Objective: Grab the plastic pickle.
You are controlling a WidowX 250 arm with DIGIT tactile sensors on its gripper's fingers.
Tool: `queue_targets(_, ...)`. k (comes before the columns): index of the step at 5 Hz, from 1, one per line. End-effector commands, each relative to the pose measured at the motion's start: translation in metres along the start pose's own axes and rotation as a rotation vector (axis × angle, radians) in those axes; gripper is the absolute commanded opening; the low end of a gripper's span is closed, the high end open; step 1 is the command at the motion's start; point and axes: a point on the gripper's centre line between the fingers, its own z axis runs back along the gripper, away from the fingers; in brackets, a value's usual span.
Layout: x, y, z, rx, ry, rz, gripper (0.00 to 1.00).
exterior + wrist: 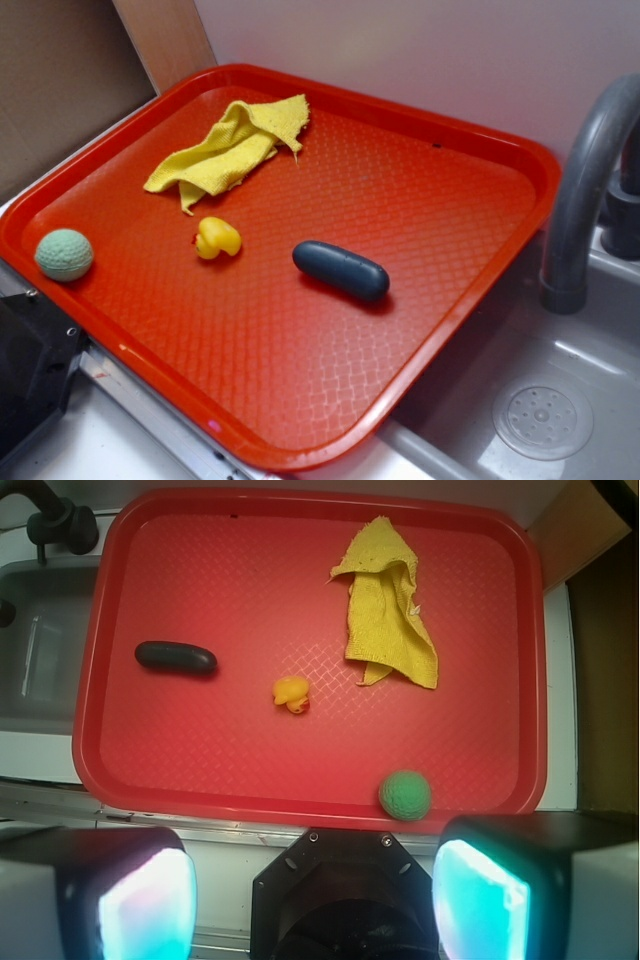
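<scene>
The plastic pickle (341,270) is a dark blue-green capsule lying flat near the middle of the red tray (480,150). In the wrist view the pickle (176,658) lies at the tray's left part. My gripper (315,900) is open and empty, its two glowing pads (145,905) wide apart, high above and behind the tray's near rim (300,815), far from the pickle. The gripper does not show in the exterior view.
A small yellow duck (217,238) (291,693) sits beside the pickle. A yellow cloth (228,150) (388,610) lies crumpled at the tray's back. A pale green dimpled ball (64,254) (405,795) rests at the rim. A grey sink (540,400) with faucet (585,180) adjoins.
</scene>
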Motion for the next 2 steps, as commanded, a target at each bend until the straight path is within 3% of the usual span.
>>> queue_targets(1, 0.0, 0.0, 0.0, 0.0, 0.0, 0.0, 1.0)
queue_targets(2, 0.027, -0.003, -0.017, 0.007, -0.064, -0.254, 1.0)
